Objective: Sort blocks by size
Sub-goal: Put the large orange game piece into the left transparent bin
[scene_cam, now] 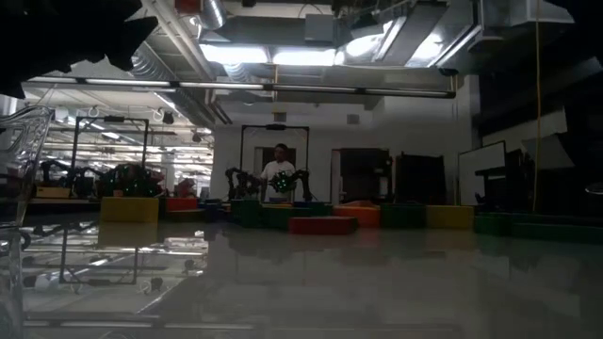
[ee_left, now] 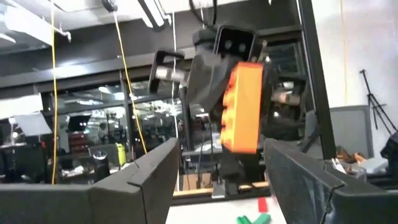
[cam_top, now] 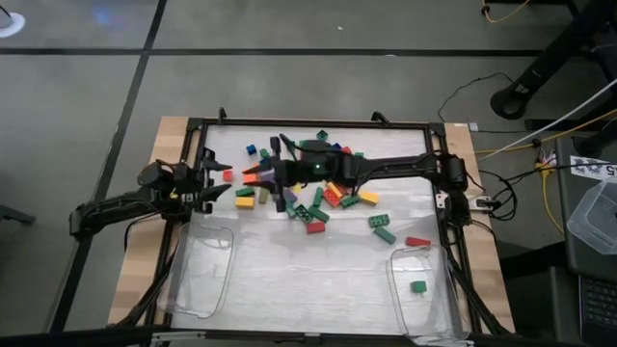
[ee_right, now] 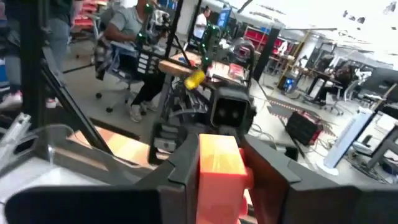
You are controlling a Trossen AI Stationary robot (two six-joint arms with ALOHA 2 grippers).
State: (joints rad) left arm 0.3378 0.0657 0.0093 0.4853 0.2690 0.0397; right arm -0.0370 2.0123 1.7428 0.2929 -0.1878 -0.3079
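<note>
A: So where's the long orange plastic brick [cam_top: 256,175]?

B: Pinched in the right gripper [cam_top: 258,176], raised over the bench [cam_top: 289,260], facing the left gripper [cam_top: 218,179], which is spread wide.

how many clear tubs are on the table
2: one clear tub at the table's near left corner, empty as far as shows; the other tub at the near right, holding one green block.

The pile of small plastic toy blocks [cam_top: 318,198] lay spread across the far middle of the pale table top [cam_top: 308,270]. One clear plastic tub [cam_top: 198,275] sat at the near left corner and another clear plastic tub [cam_top: 429,289] at the near right corner, with a small block [cam_top: 418,286] inside it. The right gripper [cam_top: 258,175] reached across over the pile toward the left gripper [cam_top: 214,181], holding a long block [ee_left: 244,107] between them.
</note>
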